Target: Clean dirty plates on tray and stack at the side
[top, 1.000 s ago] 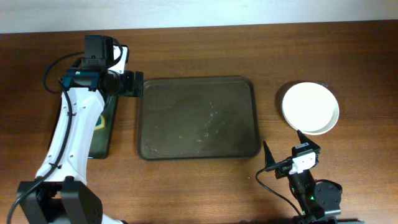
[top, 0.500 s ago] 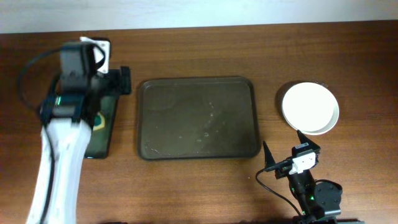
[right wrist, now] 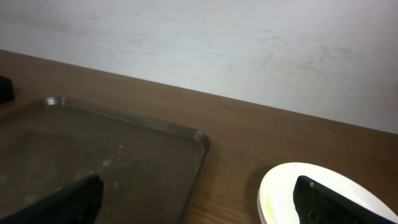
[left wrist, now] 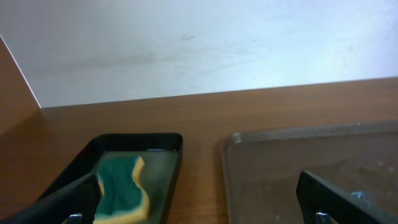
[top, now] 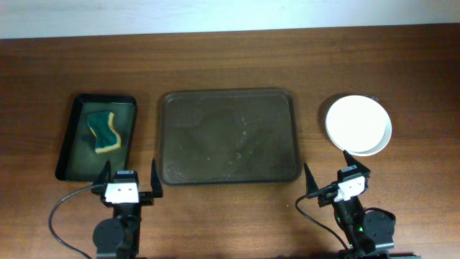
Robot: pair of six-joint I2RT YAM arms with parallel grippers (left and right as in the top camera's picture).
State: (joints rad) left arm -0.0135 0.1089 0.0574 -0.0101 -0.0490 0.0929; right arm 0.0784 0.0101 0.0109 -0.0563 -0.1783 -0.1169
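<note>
Beside the tray (top: 228, 137), plates (top: 359, 124) (unseen by left wrist); left gripper (top: 131, 170), right gripper (top: 327, 162) splayed.

Wooden table (top: 230, 57), tray (top: 228, 137), plates (top: 358, 124), black tray (top: 80, 155)

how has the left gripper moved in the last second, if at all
Yes. The left gripper withdrew from beside the far-left corner of the brown tray to just left of its near-left corner in the overhead view.
</note>
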